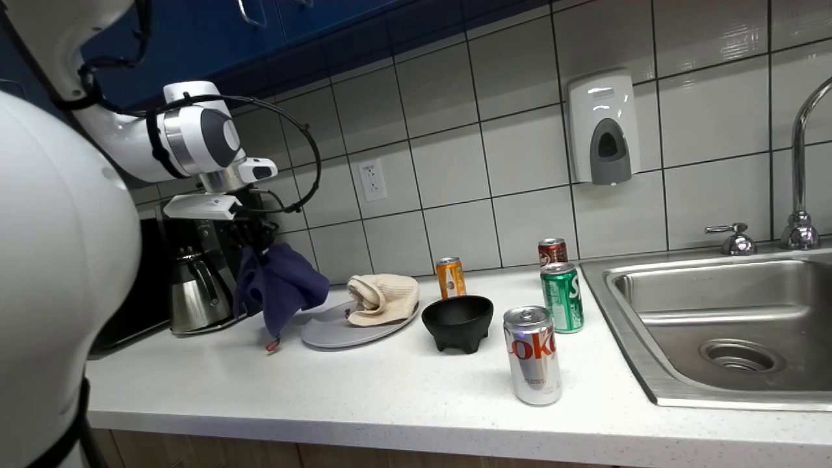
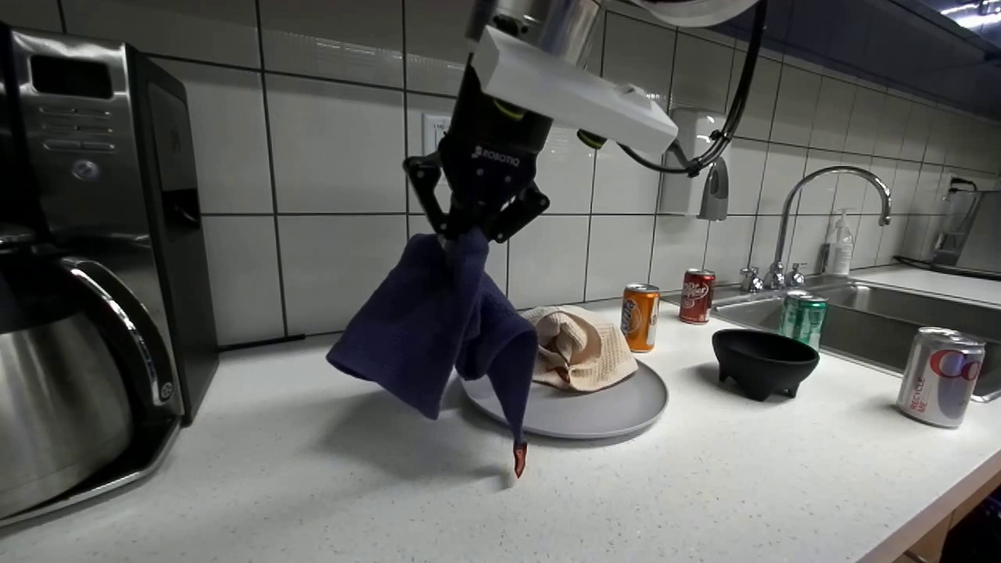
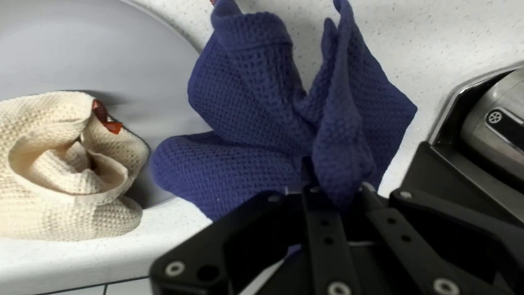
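Pincer [image 2: 463, 237]: clamped on blue cloth [image 2: 438, 313], near centre of frame | Handling: likely light, soft, limp, not fragile | Hold: gathered top folds [image 2: 471, 255]

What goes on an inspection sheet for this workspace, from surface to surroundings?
Surface: white speckled counter, no spill seen.
Handled item: purple cloth, hanging bunched; contact with the counter unclear.
Clutter: cream cloth on gray plate; black bowl; orange can, red can, green can, silver can, all upright.
Gripper: jaws closed on the purple cloth.
Cables: black cable looping out beside the arm.
Surroundings: coffee maker, sink, wall dispenser, tiled wall.
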`<control>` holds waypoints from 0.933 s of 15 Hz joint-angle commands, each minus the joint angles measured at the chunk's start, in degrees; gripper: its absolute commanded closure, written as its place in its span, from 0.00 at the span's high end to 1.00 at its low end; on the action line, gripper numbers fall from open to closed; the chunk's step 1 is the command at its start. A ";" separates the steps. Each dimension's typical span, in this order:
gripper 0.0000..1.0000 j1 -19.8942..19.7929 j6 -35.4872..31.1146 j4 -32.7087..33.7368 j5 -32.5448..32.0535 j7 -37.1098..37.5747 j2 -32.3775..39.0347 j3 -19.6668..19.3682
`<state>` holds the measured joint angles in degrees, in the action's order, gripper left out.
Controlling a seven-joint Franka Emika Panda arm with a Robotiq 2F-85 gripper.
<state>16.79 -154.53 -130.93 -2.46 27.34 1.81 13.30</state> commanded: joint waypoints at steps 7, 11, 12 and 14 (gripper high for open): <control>0.02 2.68 2.41 2.56 3.35 -3.70 4.71 3.21; 0.02 2.43 2.50 1.90 7.53 -6.20 6.60 3.49; 0.02 2.39 2.69 1.89 8.41 -6.79 6.98 3.48; 0.02 2.24 2.97 1.97 10.28 -8.10 7.67 3.60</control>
<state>19.71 -153.64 -129.55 4.74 22.24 9.07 16.12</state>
